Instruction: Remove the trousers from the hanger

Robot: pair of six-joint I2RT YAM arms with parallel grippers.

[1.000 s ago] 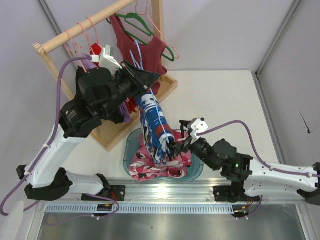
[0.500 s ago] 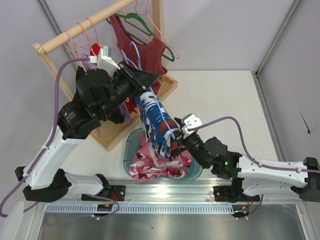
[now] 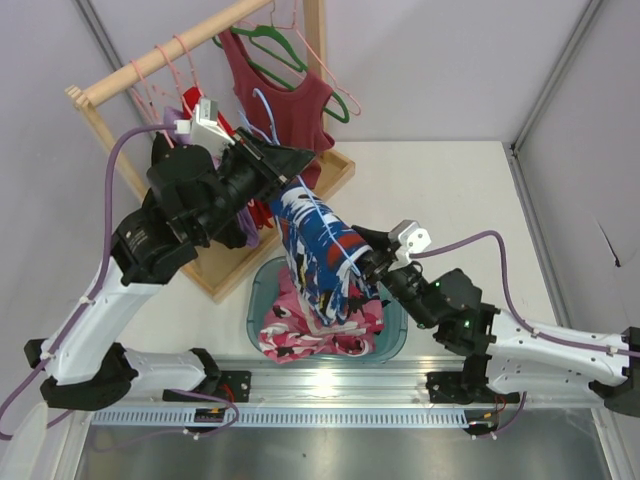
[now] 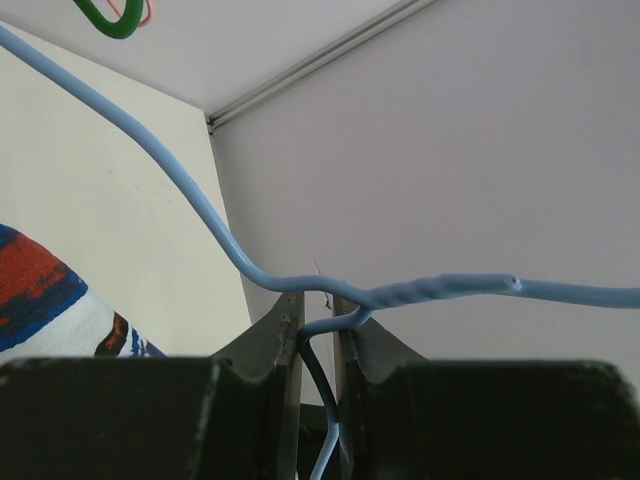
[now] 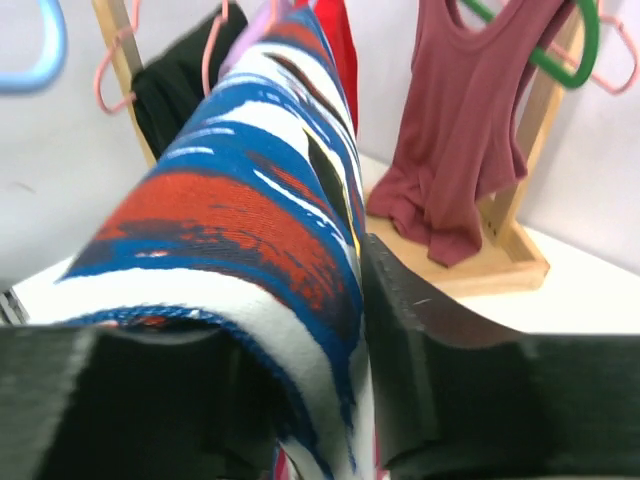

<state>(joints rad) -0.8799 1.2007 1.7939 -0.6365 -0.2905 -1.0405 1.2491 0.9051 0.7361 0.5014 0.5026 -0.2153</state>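
The trousers, royal blue with white and red streaks, hang folded over the light-blue wire hanger above the teal basin. My left gripper holds the hanger up. In the left wrist view its jaws are shut on the hanger's wire just below the twisted neck. My right gripper is at the right side of the trousers, low down. In the right wrist view the trousers fill the gap between the jaws, and the right finger presses on the cloth.
A pink camouflage garment lies in the basin. Behind stands a wooden rack with pink hangers, a green hanger and a dark-red tank top. Grey walls enclose the table.
My right gripper is closing on the trousers' fold and its arm has swung a little to the right. The left arm with the hanger has barely moved.
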